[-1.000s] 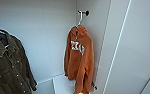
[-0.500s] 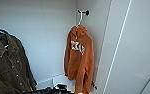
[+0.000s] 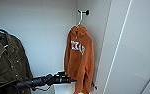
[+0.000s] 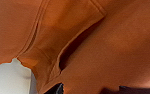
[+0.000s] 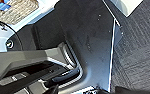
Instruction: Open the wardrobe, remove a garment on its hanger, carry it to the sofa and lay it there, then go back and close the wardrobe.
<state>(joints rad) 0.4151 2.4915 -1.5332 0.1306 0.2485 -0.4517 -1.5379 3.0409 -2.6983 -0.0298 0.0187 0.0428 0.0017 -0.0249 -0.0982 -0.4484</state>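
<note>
- One wardrobe (image 3: pixel 41 37), open, white inside
- One dark olive jacket (image 3: pixel 6 62) at its left side
- One garment (image 3: pixel 79 62) on one hanger (image 3: pixel 79 18), right inner corner
- Left hand (image 3: pixel 71 80) beside the garment's lower edge; gripper open, not holding it yet

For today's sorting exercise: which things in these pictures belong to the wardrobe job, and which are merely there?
Belonging to the job:
- wardrobe, open
- orange hooded sweatshirt
- white hanger, hooked on a peg
- left hand, near the sweatshirt

Merely there:
- olive jacket
- dark carpet
</note>
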